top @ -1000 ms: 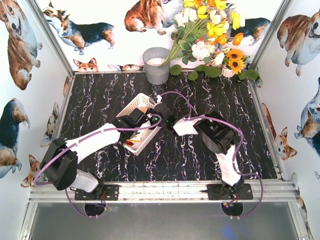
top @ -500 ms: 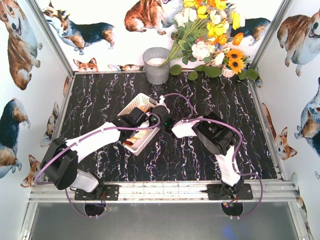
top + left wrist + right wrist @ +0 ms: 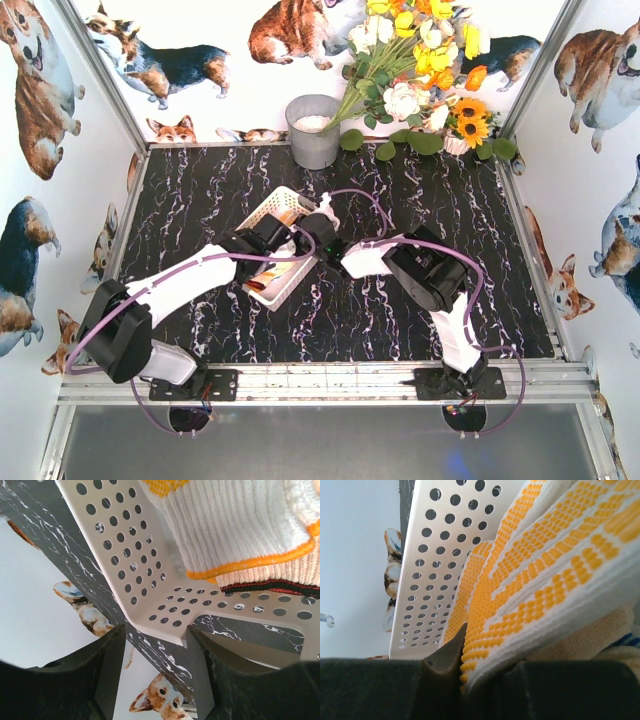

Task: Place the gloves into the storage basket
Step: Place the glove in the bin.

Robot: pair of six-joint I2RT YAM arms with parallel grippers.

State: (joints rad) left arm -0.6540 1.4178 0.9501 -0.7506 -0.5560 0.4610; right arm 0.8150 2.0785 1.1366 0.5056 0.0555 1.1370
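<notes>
Shifted slightly left: left gripper (image 3: 155, 640), jaws spread astride a corner of the white perforated storage basket (image 3: 272, 210). Right gripper (image 3: 470, 652), likewise shifted: jaws pinching cream knit glove (image 3: 545, 555), orange-yellow grip dots, inside basket. Other gloves (image 3: 240, 525): ribbed cream, orange-edged cuffs, inside basket.

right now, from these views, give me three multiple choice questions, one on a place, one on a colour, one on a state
1. Where does the grey bucket stand?
A. at the far edge of the table, beside the flowers
B. at its near edge
C. against the left wall
2. What colour are the grip dots on the glove in the right wrist view?
A. green
B. purple
C. orange-yellow
3. How is the right gripper?
A. open, holding nothing
B. shut on the glove
C. shut on a stem
Key: 1 A, it stands at the back by the flowers; 2 C, rows of orange-yellow dots cover its white knit; 3 B, the knit is pinched between the fingers.
</notes>
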